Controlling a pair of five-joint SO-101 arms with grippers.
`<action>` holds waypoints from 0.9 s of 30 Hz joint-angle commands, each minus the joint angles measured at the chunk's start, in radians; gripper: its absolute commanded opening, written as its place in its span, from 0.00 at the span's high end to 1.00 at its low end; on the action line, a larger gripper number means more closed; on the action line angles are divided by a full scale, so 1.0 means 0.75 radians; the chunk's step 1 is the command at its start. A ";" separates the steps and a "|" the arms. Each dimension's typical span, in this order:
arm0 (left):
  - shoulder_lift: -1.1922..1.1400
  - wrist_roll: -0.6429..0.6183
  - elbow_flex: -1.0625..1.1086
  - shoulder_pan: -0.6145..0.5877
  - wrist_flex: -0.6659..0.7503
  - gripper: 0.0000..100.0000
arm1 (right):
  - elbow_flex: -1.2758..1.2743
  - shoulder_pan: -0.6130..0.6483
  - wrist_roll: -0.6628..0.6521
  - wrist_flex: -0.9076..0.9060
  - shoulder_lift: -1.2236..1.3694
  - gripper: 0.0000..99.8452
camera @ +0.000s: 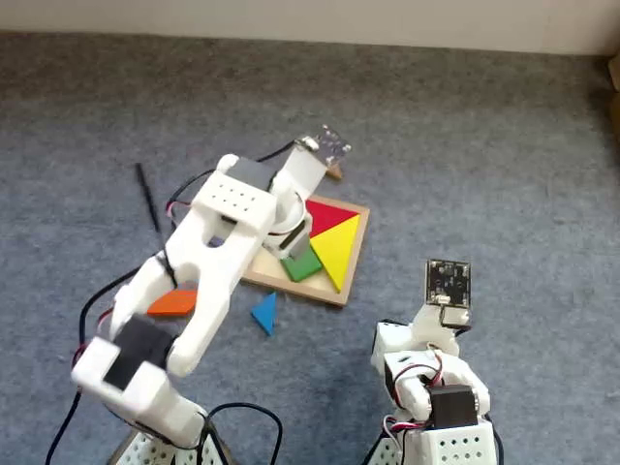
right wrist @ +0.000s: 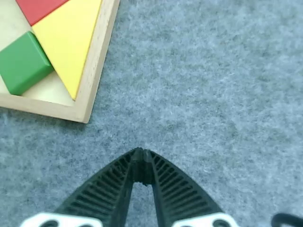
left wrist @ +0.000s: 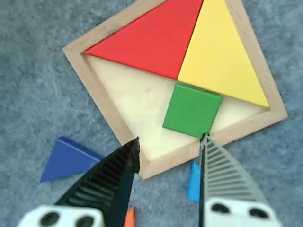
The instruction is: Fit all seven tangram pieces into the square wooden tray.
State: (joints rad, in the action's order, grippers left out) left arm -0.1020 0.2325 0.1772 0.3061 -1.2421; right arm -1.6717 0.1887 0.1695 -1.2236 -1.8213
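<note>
Wooden square tray (camera: 300,291) (left wrist: 105,101): mid-scene on the carpet, its far-left part under the left arm (camera: 218,262); the pale floor of its near-left half is uncovered.
In the tray: large red triangle (left wrist: 151,40) (camera: 327,215) on the far side, large yellow triangle (left wrist: 220,56) (camera: 337,247) on the right, edge to edge with it; small green square (left wrist: 192,110) (camera: 302,266) lies against the yellow one.
Loose pieces: light blue triangle (camera: 264,312) (left wrist: 193,182) just near of the tray; dark blue triangle (left wrist: 68,158) beside its left rim; flat orange piece (camera: 172,302) farther left.
Left gripper (left wrist: 169,140): jaws spread, holding nothing, above the tray's near-left corner.
Right gripper (right wrist: 140,152): jaws together, nothing between them, over carpet right of the tray.
Surface: grey-blue short-pile carpet (camera: 484,145).
Room: pale wall strip (camera: 387,19) along the far edge.
Hard to tell: the orange piece's outline, half under the arm.
</note>
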 commanded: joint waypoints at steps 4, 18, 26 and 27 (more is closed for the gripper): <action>0.359 0.004 0.292 0.019 -0.027 0.78 | -0.159 -0.024 -0.010 0.030 -0.021 1.00; 0.337 -0.188 0.760 0.019 0.256 0.69 | -0.159 -0.024 -0.010 0.030 -0.021 1.00; 0.085 -0.196 0.580 -0.003 0.168 0.70 | -0.159 -0.024 -0.010 0.030 -0.021 1.00; 0.062 -0.196 0.562 -0.003 0.155 0.72 | -0.159 -0.024 -0.010 0.030 -0.021 1.00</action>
State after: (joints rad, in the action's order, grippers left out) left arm -0.0084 0.0944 0.6866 0.3061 -1.0733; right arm -1.6717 0.1887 0.1695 -1.2236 -1.8213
